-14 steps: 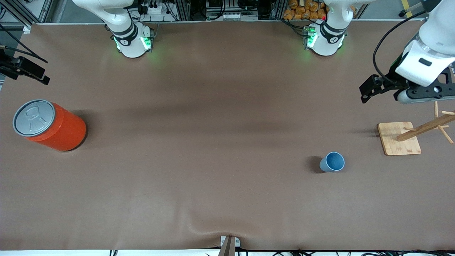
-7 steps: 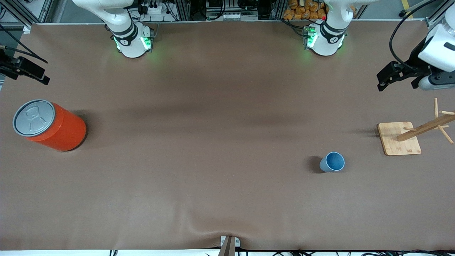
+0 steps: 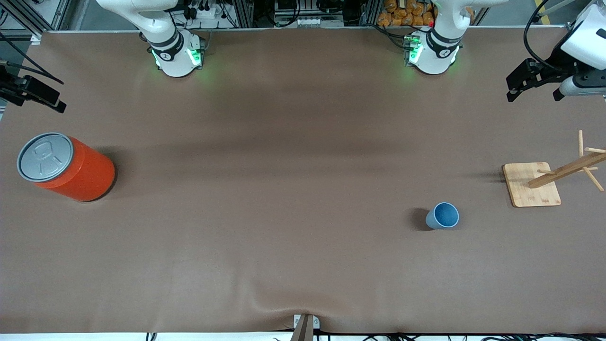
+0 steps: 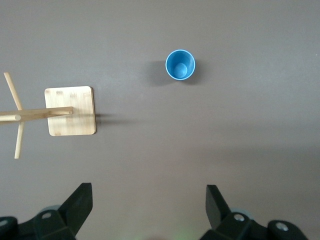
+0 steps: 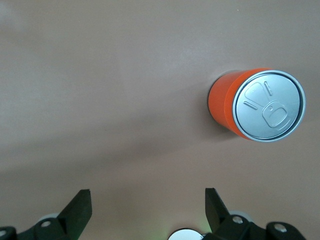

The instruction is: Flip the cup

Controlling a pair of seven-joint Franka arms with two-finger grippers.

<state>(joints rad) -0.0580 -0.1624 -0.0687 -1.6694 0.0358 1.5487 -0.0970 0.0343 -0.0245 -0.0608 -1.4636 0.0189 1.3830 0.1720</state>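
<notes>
Jaws apart; matte tapered cup point(image 3: 442, 216) upright.

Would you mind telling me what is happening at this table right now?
Nothing is held. The small light blue tapered plastic cup stands upright, mouth up, on the brown table near the wooden peg rack. The left claw hangs open, high over the left arm's end. The right claw waits open above the large orange can.

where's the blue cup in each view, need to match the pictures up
Front view: the cup stands upright, mouth up, low in the picture toward the left arm's end of the table, nearer the camera than the wooden rack.
Left wrist view: the cup sits in the upper middle of the picture.
Right wrist view: not in it; only the orange can shows.
Shared landmark: the wooden rack, in the front and left wrist views.
</notes>
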